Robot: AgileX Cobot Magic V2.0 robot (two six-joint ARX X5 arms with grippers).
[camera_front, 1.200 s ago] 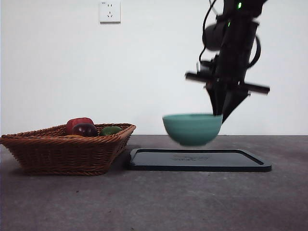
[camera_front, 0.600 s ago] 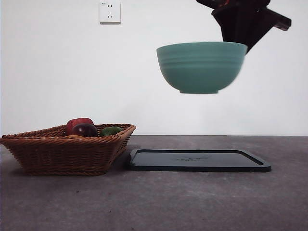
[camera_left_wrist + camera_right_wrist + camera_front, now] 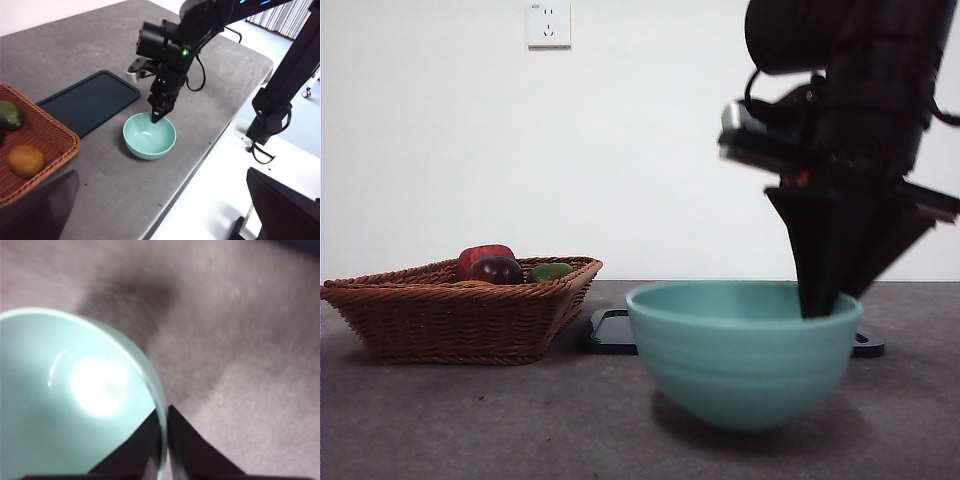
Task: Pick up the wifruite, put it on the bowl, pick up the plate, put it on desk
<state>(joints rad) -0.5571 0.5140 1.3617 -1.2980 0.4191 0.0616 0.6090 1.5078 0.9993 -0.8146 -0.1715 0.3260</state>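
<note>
Pinching the bowl point(image 3: 738, 352) rim, right tool point(image 3: 163, 426) closed on it, bowl on desk point(image 3: 470, 420), left tool parted.

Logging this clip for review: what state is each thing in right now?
bowl: upright, empty, on or just above the desk, rim pinched by the right gripper
wifruite: in the basket
black tray: flat, bare
left gripper: waiting, open

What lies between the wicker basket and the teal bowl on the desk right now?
In the left wrist view, only bare desk separates the basket from the bowl; the black tray lies off that line.
</note>
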